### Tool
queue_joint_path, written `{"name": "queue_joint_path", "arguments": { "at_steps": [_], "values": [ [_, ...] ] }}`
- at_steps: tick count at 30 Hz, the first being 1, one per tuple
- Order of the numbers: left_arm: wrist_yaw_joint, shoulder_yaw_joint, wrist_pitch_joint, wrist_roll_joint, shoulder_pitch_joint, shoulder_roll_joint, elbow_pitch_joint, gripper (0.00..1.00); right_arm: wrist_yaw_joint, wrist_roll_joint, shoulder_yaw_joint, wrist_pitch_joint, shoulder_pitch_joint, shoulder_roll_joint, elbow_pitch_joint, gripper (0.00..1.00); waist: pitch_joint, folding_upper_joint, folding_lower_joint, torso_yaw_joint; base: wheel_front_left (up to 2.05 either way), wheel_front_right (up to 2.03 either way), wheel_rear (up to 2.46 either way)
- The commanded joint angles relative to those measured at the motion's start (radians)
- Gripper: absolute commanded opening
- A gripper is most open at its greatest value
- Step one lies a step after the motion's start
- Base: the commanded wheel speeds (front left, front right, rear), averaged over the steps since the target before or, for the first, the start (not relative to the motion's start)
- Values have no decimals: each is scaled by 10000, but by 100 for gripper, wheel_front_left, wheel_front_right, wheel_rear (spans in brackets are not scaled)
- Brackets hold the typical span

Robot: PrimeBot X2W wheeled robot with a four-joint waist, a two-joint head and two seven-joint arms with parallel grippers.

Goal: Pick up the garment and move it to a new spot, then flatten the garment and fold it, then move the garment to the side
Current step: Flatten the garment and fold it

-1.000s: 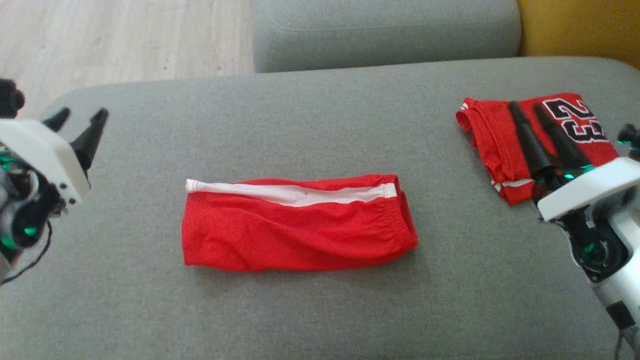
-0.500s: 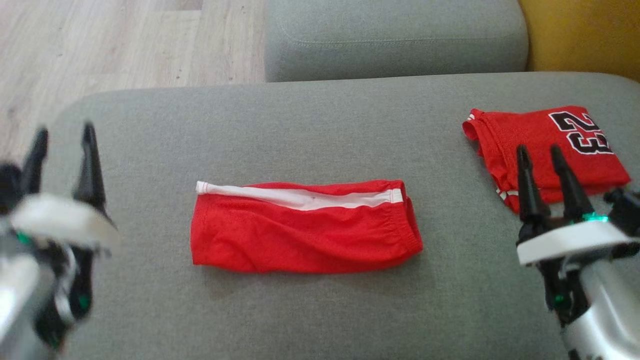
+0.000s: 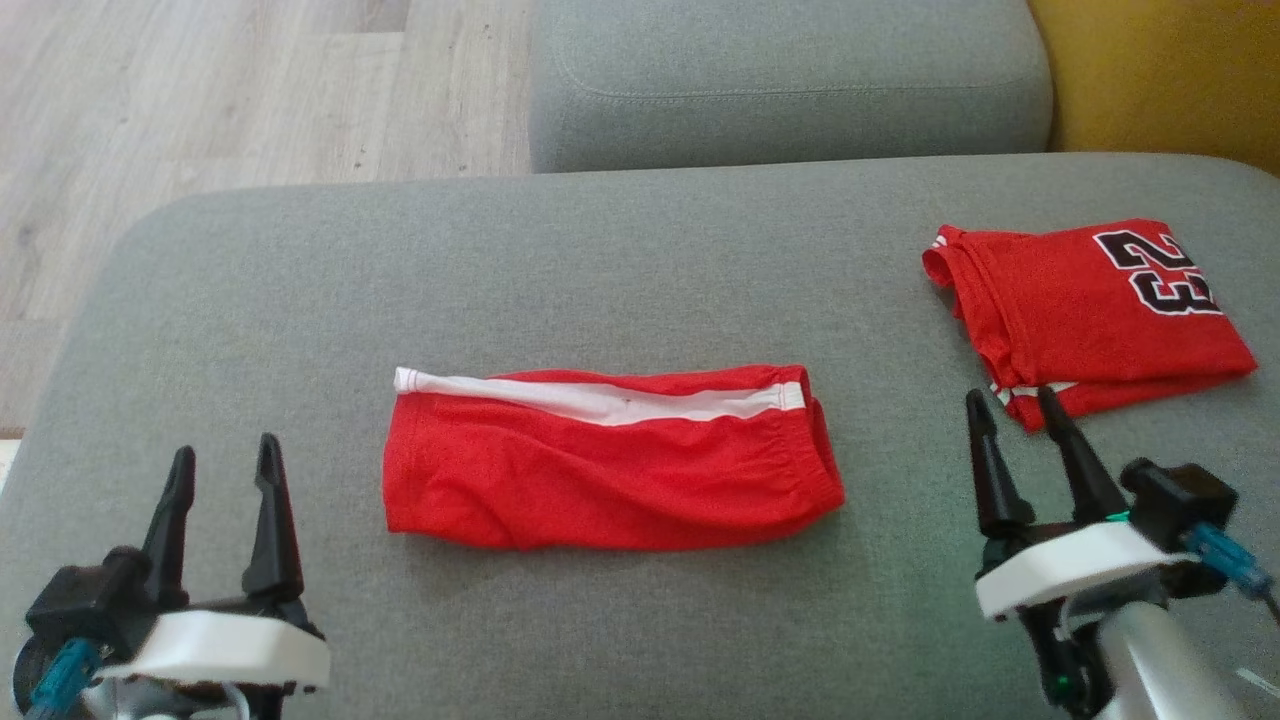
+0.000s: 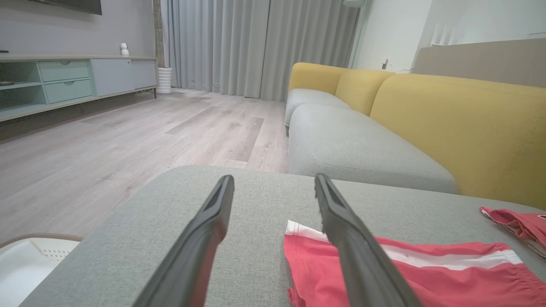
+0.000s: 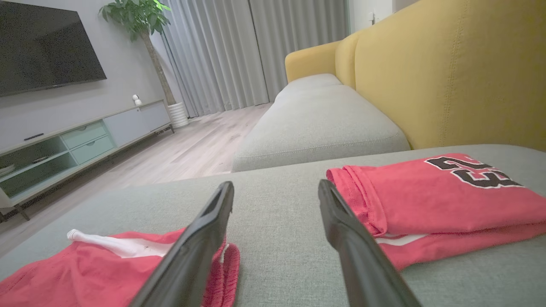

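Observation:
Folded red shorts with a white stripe (image 3: 610, 460) lie in the middle of the grey cushion (image 3: 640, 250). At the right a folded red jersey with the number 23 (image 3: 1090, 310) rests on the same cushion. My left gripper (image 3: 225, 450) stands open near the front left, well left of the shorts, holding nothing. My right gripper (image 3: 1010, 398) is open too, just in front of the jersey's near edge, apart from it. In the left wrist view the left gripper (image 4: 273, 177) points past the shorts (image 4: 426, 273). The right gripper (image 5: 275, 183) points between the shorts (image 5: 98, 273) and the jersey (image 5: 439, 200).
A second grey cushion (image 3: 790, 80) lies beyond, with a yellow backrest (image 3: 1160, 70) at the far right. Wooden floor (image 3: 200, 90) runs off the cushion's left edge. A white basket (image 4: 30, 260) sits low beside the cushion. A TV cabinet (image 4: 64, 81) stands across the room.
The right gripper has drawn back off the jersey toward the near edge. The left gripper has come down from the left edge to the front left. The head camera has shifted slightly.

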Motion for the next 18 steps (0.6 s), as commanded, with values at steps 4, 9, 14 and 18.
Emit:
{"name": "queue_joint_path", "arguments": {
  "at_steps": [4, 9, 14, 18],
  "values": [
    [-798, 974, -77, 627, -637, -554, 143, 100, -7, -390, 587, 822, -1152, 371, 351, 100, 78, 0, 1, 157, 0, 0, 0],
    [-1323, 1150, -77, 946, -834, -1042, 456, 100, -7, -648, 897, 1586, -2041, 714, 1502, 100, 222, 0, 1, 523, 0, 0, 0],
    [-1717, 1401, -77, 1178, -1002, -1417, 730, 100, -7, -732, 893, 2384, -2741, 918, 2763, 100, 413, 0, 1, 905, 0, 0, 0],
    [-1947, 1633, -78, 1366, -1071, -1671, 877, 100, -7, -705, 673, 2997, -3020, 1018, 3551, 100, 510, 0, 1, 1106, 0, 0, 0]
  ]
}}
